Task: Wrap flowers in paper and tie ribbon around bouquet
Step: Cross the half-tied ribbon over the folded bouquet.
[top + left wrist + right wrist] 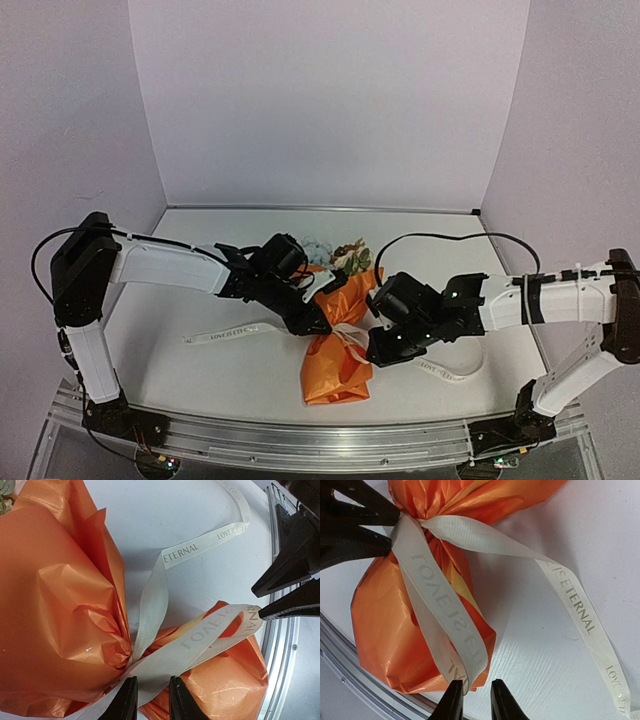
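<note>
At the front edge of the desk point(200, 385), about the middle, lies the bulging closed end of the bouquet point(335, 372), its orange paper point(55, 605) all crinkled. The right gripper point(476, 685) sits low beside it, fingers a narrow gap apart with nothing between them, and a loop of the ribbon point(435, 600) just touches one tip. A little farther in, the ribbon cinches the paper's waist. There's the left gripper point(152, 679), fingers narrow, straddling the band right at the cinch; pinching or only flanking it, I cannot tell. One loose tail trails toward the left edge, another toward the right. Farthest back, the flowers point(342, 255) spill from the wide end, pointing at the back edge.
</note>
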### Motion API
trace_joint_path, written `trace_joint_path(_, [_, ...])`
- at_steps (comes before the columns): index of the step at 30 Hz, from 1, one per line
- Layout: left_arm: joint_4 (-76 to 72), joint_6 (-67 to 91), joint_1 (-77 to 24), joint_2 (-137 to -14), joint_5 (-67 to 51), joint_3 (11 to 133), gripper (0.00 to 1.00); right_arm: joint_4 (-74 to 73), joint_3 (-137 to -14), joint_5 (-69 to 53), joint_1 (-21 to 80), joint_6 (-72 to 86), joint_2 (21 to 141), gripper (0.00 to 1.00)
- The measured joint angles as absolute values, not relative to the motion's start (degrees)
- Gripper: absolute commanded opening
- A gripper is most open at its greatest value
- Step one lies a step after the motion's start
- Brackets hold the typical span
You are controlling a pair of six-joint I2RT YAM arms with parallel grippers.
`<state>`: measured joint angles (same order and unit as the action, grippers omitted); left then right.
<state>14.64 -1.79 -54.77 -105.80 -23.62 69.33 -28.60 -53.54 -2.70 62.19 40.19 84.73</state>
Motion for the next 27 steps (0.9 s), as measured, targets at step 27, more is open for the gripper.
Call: trace_joint_path(27, [15.2, -3.48, -56.21, -105.84, -23.92, 70.11, 0.2, -46.32, -29.59, 16.22, 51.29, 57.95, 65.27, 0.65])
